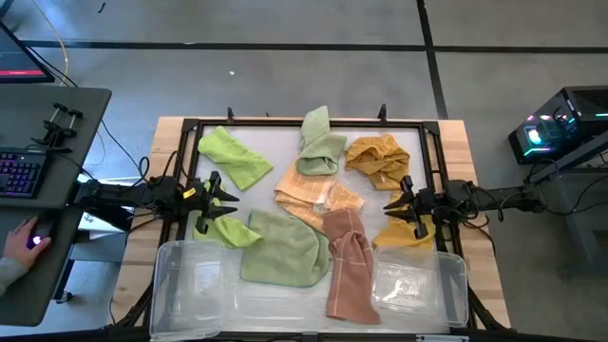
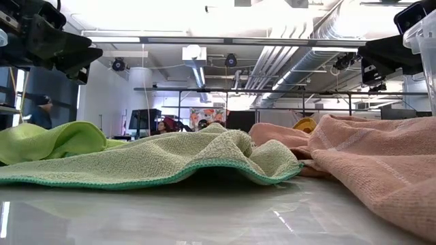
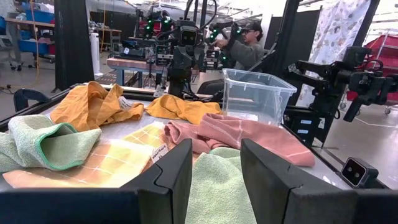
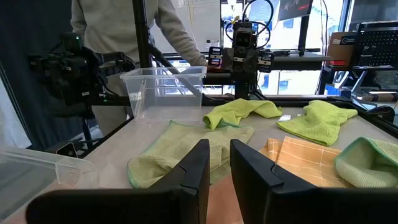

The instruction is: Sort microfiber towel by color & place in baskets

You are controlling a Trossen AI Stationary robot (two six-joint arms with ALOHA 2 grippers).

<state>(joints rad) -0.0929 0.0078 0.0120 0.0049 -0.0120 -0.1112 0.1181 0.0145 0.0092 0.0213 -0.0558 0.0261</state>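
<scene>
Eight microfiber towels lie spread over the white work surface (image 1: 275,142), none in a tub. In the high view a lime green towel (image 1: 235,157) sits upper left, a second lime towel (image 1: 228,231) lies bunched at left centre, and a large pale green towel (image 1: 285,249) spreads below the middle. A sage green towel (image 1: 320,147) with a darker hem is folded at top centre, resting on an orange checked towel (image 1: 313,195). A mustard towel (image 1: 378,160) is crumpled upper right, another yellow towel (image 1: 404,233) lies at right centre, and a pink towel (image 1: 349,266) runs down toward the lower edge.

Two clear plastic baskets stand along the bottom of that frame: the left basket (image 1: 195,285) at lower left, the right basket (image 1: 423,285) at lower right, with the pink towel's end lying just beside it.

The left gripper (image 1: 211,201) hovers high above the bunched lime towel, its fingers (image 3: 177,168) apart and holding nothing. The right gripper (image 1: 397,204) hovers between the mustard and yellow towels, its fingers (image 4: 196,165) close together with a narrow gap, empty.

The low and right wrist views show the pale green towel's darker green hem and its rippled folds; the wrist views show a person beyond the table. The high view shows a hand (image 1: 24,242) at a desk at lower left.
</scene>
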